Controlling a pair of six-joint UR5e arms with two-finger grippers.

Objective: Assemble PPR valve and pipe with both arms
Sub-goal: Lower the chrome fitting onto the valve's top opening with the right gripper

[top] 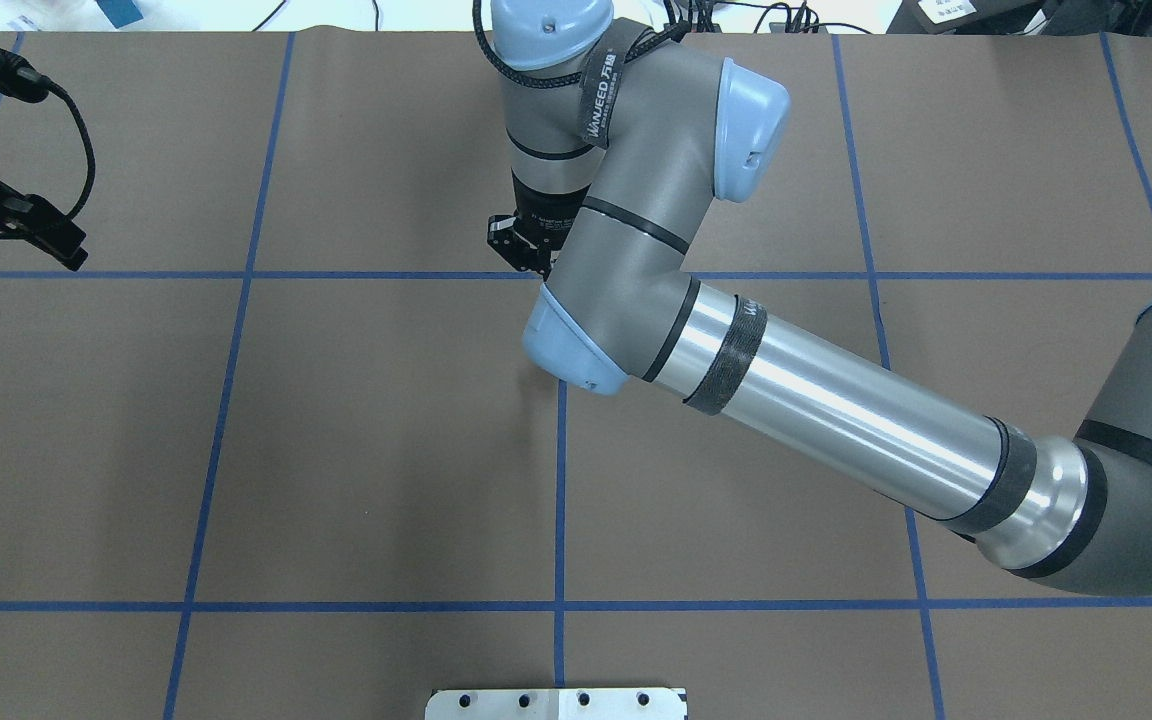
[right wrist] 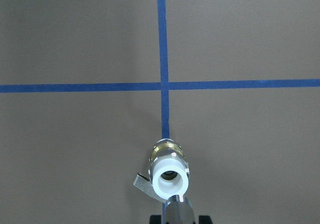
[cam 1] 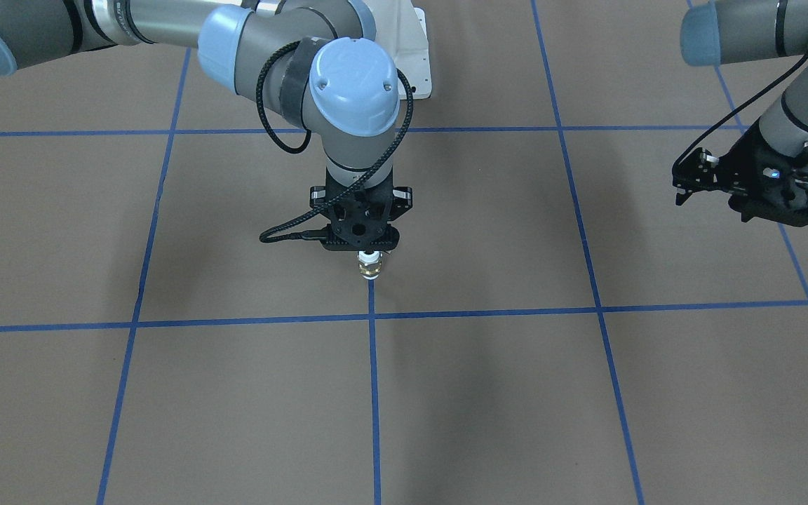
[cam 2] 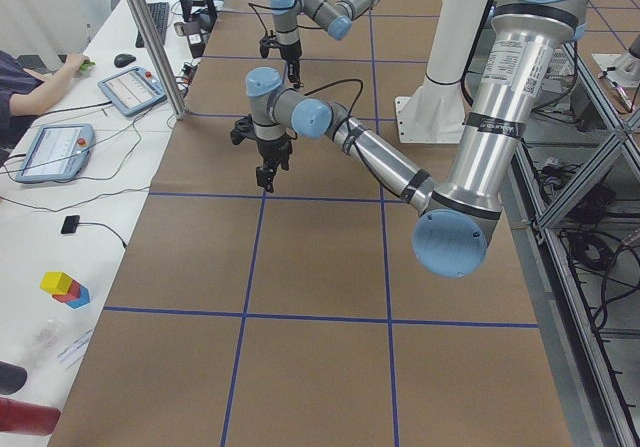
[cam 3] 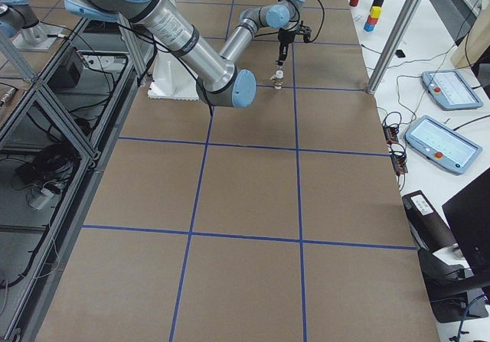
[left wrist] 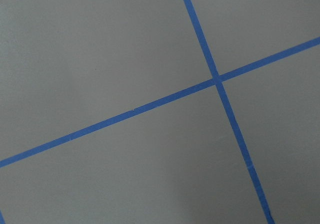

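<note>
The PPR valve (right wrist: pixel 169 176) stands upright on the brown table at a blue tape line, white ring on top, brass band below, grey lever (right wrist: pixel 142 185) to one side. My right gripper (cam 1: pixel 369 250) hangs straight above it (cam 1: pixel 369 266). A short silvery pipe (right wrist: pixel 176 210) shows between its black fingers at the bottom edge of the right wrist view, just over the valve's near rim; the valve's opening is dark and empty. My left gripper (cam 1: pixel 679 193) hovers far off to the side, open and holding nothing.
Blue tape lines grid the brown table (cam 1: pixel 165 393). The white bolted pedestal (top: pixel 556 703) sits at the robot's edge. A side bench holds tablets (cam 2: pixel 130 87), coloured blocks (cam 2: pixel 65 287) and a seated person (cam 2: pixel 25 87).
</note>
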